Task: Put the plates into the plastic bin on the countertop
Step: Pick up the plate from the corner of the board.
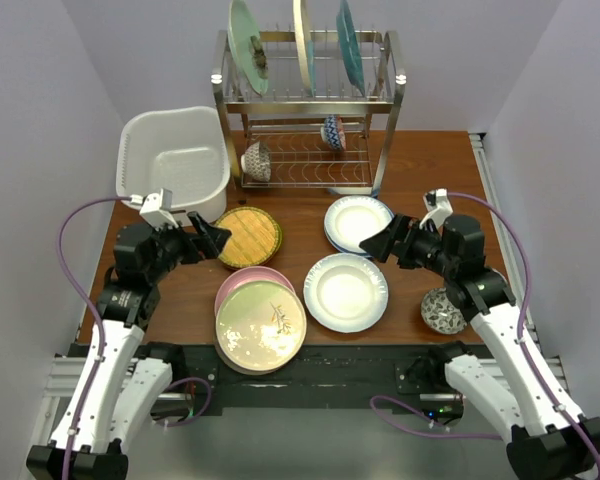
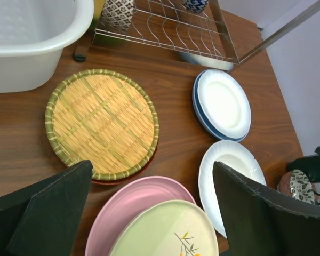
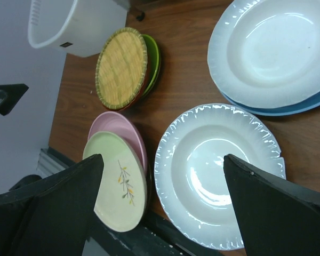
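The white plastic bin (image 1: 128, 150) stands at the back left of the countertop (image 1: 430, 170) with nothing in it. A woven yellow plate (image 1: 248, 236) lies in front of it, over a green and a red one. Nearer me a cream floral plate (image 1: 261, 325) rests on a pink plate (image 1: 242, 281). A white plate (image 1: 346, 291) lies in the middle, and another white plate (image 1: 358, 222) sits on a blue one behind it. My left gripper (image 1: 218, 238) hovers open beside the woven plate. My right gripper (image 1: 372, 245) hovers open between the two white plates.
A two-tier metal dish rack (image 1: 310, 100) stands at the back with three plates upright on top and two small patterned bowls (image 1: 257, 160) below. Another patterned bowl (image 1: 442, 310) sits under my right arm. Grey walls close in both sides.
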Controlling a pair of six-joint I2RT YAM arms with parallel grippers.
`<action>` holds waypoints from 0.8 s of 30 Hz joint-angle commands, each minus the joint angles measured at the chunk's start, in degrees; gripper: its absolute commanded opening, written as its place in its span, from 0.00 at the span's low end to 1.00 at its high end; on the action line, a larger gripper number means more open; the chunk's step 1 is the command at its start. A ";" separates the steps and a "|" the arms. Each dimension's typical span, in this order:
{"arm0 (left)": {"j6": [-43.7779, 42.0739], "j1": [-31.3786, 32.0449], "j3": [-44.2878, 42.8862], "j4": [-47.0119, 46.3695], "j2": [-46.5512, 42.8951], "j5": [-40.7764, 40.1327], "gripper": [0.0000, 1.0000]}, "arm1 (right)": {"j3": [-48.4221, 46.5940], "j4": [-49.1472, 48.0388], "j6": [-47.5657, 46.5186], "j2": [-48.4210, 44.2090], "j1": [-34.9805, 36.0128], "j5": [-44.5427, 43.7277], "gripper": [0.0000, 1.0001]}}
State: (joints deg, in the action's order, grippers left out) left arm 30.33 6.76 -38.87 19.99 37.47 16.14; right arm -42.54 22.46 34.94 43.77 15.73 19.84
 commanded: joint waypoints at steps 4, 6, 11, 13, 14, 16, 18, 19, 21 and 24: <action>0.00 -0.35 -3.23 3.65 0.49 1.70 1.00 | 0.09 -0.22 -0.83 3.34 0.97 9.96 0.99; 0.08 -0.35 -3.31 4.96 1.11 1.61 1.00 | -0.17 -0.40 -0.84 4.39 3.15 9.44 0.99; -0.97 -0.35 -4.46 8.57 3.83 2.31 1.00 | -1.92 -2.32 0.21 7.90 11.77 4.26 0.98; -1.58 -0.26 -4.81 9.36 3.57 2.49 1.00 | -2.54 -3.99 0.83 10.54 15.46 3.90 0.98; -2.02 -0.35 -4.98 10.24 3.40 2.67 1.00 | -2.80 -4.26 1.18 11.33 16.69 3.55 0.97; -2.64 -0.35 -5.25 11.30 3.13 2.75 1.00 | -3.51 -4.88 1.36 13.71 20.12 2.05 0.96; -2.64 -0.35 -5.16 12.97 3.13 3.02 1.00 | -3.16 -5.75 1.89 14.85 22.58 1.44 0.94; -2.73 -0.35 -4.90 13.41 3.22 3.11 1.00 | -2.72 -6.80 2.93 15.46 23.20 1.52 0.93; -2.90 -0.35 -4.55 14.99 3.31 4.33 1.00 | -1.15 -8.04 3.90 15.73 24.69 1.52 0.92; -2.99 -0.35 -3.76 17.01 3.22 5.39 1.00 | 0.18 -9.53 4.96 16.26 26.72 1.43 0.91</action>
State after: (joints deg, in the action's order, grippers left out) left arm 28.84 6.76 -41.39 33.45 41.15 18.39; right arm -43.24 17.80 37.54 60.07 40.21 22.50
